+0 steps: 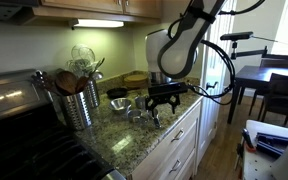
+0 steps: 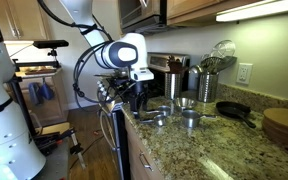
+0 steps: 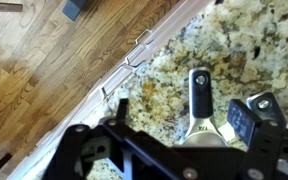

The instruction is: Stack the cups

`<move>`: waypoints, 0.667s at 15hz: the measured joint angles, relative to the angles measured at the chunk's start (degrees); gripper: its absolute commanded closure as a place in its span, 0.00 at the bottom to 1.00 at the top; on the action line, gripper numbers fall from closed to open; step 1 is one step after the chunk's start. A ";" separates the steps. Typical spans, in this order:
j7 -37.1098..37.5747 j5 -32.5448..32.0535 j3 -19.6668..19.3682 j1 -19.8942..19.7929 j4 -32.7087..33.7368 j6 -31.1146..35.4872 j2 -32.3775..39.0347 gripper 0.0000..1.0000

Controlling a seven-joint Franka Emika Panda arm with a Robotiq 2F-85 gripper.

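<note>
Several small steel measuring cups lie on the granite counter (image 1: 119, 140). In both exterior views they sit near the counter's front edge: one (image 1: 120, 103) beside another (image 1: 136, 111), and again (image 2: 184, 104) (image 2: 191, 119) (image 2: 154, 117). My gripper (image 1: 162, 100) (image 2: 134, 100) hangs low over the counter edge. In the wrist view, the gripper (image 3: 182, 118) is open. Its fingers straddle the long handle of one cup (image 3: 199, 100) marked 1/4. That cup's bowl is hidden under the gripper body. A second cup handle (image 3: 263, 100) shows at the right.
A tall ribbed steel canister of wooden spoons (image 1: 76, 100) (image 2: 206, 85) stands by the stove (image 1: 14, 100). A black pan (image 2: 234, 110) and a round wooden board (image 2: 284, 125) lie further along. Drawer fronts (image 3: 134, 55) and wooden floor (image 3: 44, 60) lie below the edge.
</note>
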 measured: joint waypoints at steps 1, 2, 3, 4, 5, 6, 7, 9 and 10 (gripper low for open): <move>-0.78 -0.01 -0.29 0.01 0.53 0.48 0.85 0.00; -1.75 -0.01 -0.54 0.01 1.10 0.85 1.71 0.00; -2.65 -0.01 -0.76 0.03 1.75 1.04 2.62 0.00; -3.65 0.00 -0.92 0.08 2.43 1.16 3.48 0.00; -4.67 0.01 -1.07 0.18 3.14 1.21 4.37 0.00; -5.73 0.02 -1.17 0.33 3.93 1.22 5.27 0.00; -6.80 0.02 -1.25 0.55 4.67 1.22 6.12 0.00; -8.85 0.05 -1.28 0.97 6.12 1.22 7.78 0.00; -9.64 0.07 -1.34 1.26 6.81 1.22 8.59 0.00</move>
